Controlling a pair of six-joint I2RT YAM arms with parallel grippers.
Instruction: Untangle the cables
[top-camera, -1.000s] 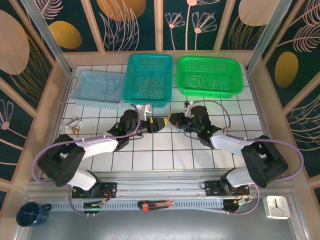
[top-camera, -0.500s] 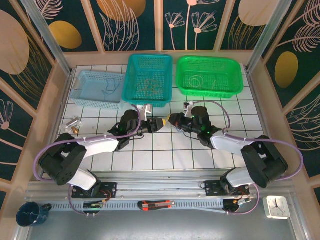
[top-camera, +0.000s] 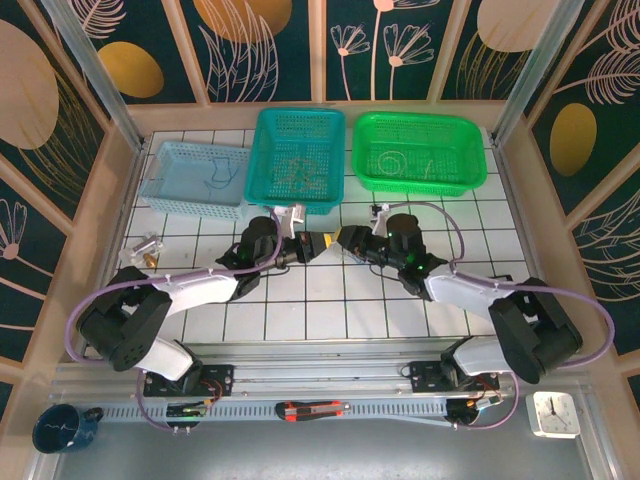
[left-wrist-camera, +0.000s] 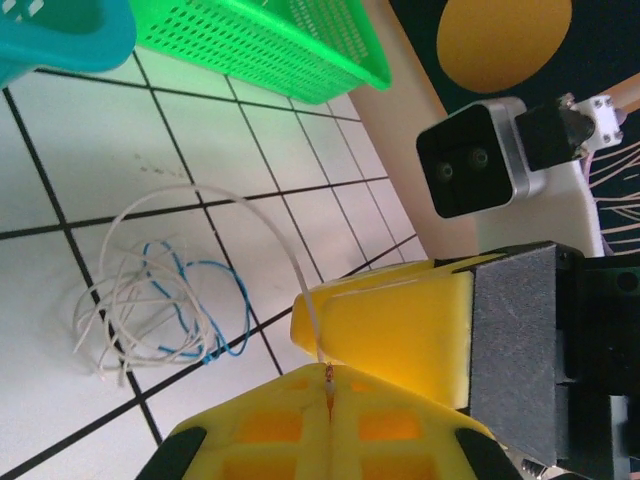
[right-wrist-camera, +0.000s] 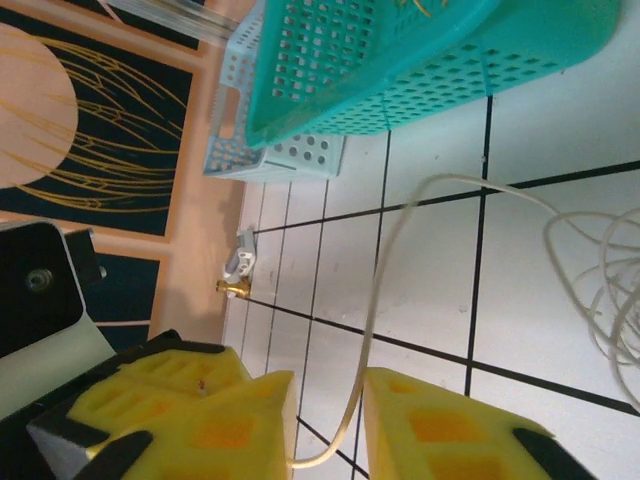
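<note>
Changed: over the last second your left gripper (left-wrist-camera: 328, 400) has closed and the right gripper (right-wrist-camera: 330, 420) has let its pads part. The two tips stay nose to nose at mid-table.
Left gripper: the yellow pads are pressed flat together, pinching one whitish strand (left-wrist-camera: 250, 205) at their seam.
Right gripper: its pads stand apart with a narrow gap. The strand runs through that gap without being squeezed (its end seems to brush one pad).
Cables (left-wrist-camera: 160, 315): a loose coil of whitish and blue wire lies on the white tiles (left-wrist-camera: 80, 150) beneath the two tips. The whitish strand arcs up from the coil to your left pads.
Surroundings: the teal basket (top-camera: 298, 160) and green basket (top-camera: 418, 152) sit at the far side of the tiles, apart from the coil.
</note>
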